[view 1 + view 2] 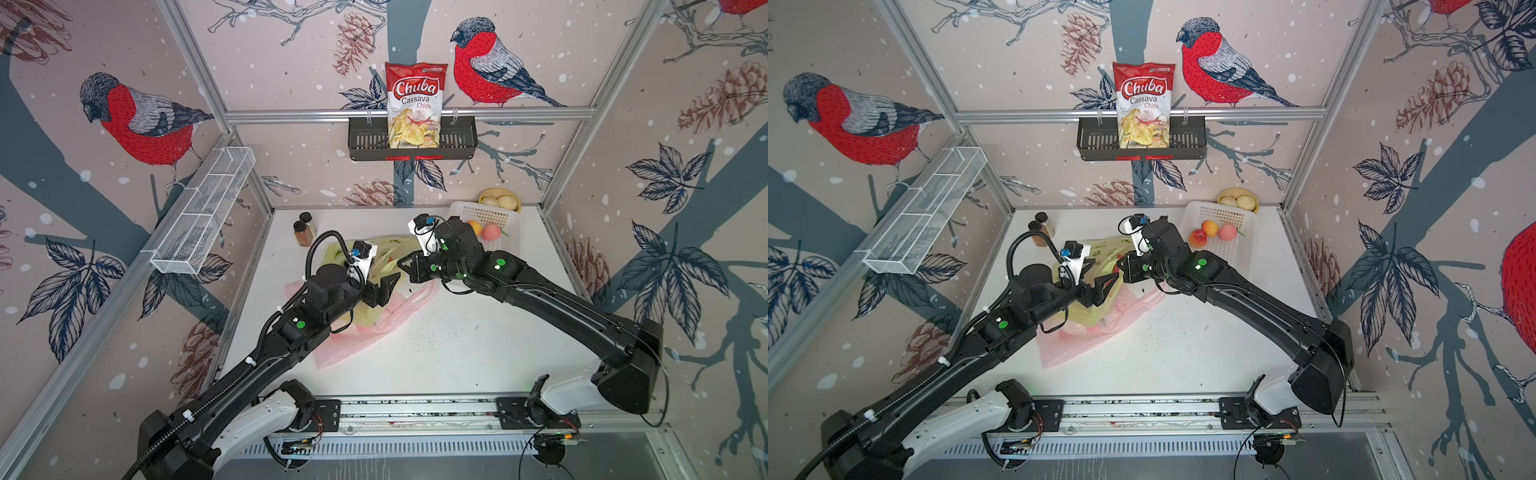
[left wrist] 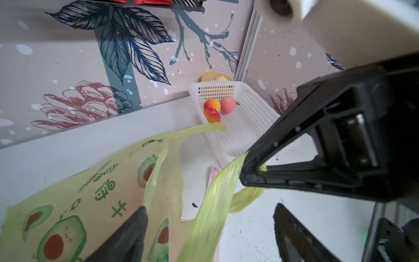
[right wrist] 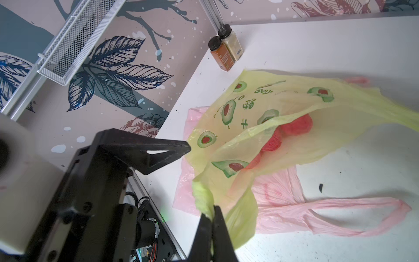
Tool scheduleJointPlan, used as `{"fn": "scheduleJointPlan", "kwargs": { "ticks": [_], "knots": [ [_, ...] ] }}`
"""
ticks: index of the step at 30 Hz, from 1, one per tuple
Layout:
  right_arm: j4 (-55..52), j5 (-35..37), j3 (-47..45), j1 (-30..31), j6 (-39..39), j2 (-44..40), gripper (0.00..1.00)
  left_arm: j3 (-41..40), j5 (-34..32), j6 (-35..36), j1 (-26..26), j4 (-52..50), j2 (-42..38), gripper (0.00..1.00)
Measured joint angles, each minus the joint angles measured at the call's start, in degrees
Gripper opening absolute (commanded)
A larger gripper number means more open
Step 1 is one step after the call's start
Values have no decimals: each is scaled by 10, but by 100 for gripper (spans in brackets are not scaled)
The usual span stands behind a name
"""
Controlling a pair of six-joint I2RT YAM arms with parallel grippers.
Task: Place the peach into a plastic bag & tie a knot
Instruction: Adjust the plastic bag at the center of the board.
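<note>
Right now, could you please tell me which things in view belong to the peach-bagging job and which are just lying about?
Job: green bag; red fruit showing through it, likely the peach; right gripper, shut on the bag's handle; left gripper, open.
Lying about: pink bag; two spice jars; chips bag; white basket with three fruits; wire shelf.

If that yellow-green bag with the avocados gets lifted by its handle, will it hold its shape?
Probably not: the avocado-print bag looks thin and crumpled, its handle bunched where the right gripper pinches it. The reddish lump inside would likely sag low and swing.
</note>
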Motion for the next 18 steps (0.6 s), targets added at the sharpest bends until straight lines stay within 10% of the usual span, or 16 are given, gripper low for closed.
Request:
{"fn": "scheduleJointPlan", "kwargs": {
  "ticks": [9,16,18],
  "knots": [
    [-15,1,39,19,-10,21,0,-6,-35,38,-29,52,42,76],
    [-15,-14,40,19,-6,20,2,-16,-94,26,-33,70,62,11],
    [-14,-15,43,19,3,20,29,-28,-101,21,-33,84,55,0]
  ]
}}
